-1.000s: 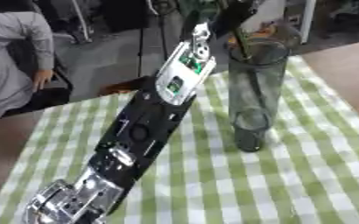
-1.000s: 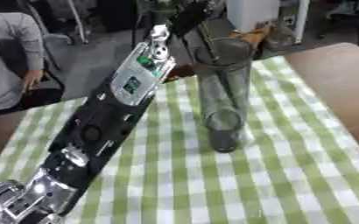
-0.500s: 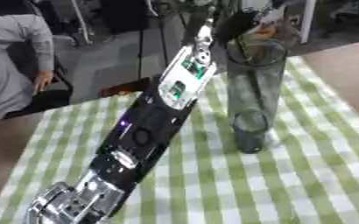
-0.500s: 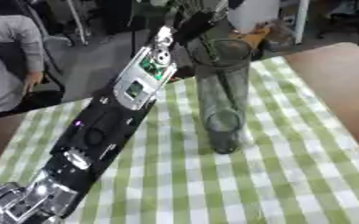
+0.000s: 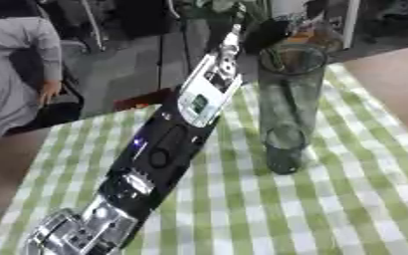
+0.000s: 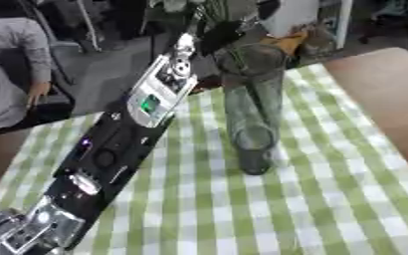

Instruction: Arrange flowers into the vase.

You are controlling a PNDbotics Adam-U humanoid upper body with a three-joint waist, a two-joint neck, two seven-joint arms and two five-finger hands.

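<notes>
— Lowering the stem now? The vase point(image 5: 287, 107) stands upright on the checked tabletop point(image 5: 347, 199), left hand point(image 6: 221, 34) just above its rim.
— Yes; keep it centred. Whether the fingers hold anything, I cannot tell.

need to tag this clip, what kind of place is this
Probably a lab or workshop staged as a dining table: a green checked tablecloth under a tall glass vase, with metal stands and gear behind.
</notes>
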